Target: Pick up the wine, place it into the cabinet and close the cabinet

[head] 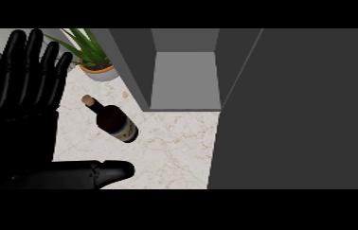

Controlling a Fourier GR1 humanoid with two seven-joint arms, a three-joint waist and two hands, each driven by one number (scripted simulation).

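**Item 1 – wine bottle** (115, 124): dark glass, cork toward upper left. Sits on the marble counter (174, 153), just left of the cabinet (185, 77) opening, untouched. Upright or leaning, we can't tell.

**Item 2 – left hand** (28, 101): at view's left edge, fingers straight & spread, thumb out sideways, holding nothing. Resting, we judge.

**Item 3 – right hand**: not visible.

**Item 4 – door** (293, 110): swung wide at right, prob. to admit the bottle.

**Item 5 – potted plant** (94, 63): behind the bottle, no obstacle on lift.

**Status**: pick-up not yet begun.
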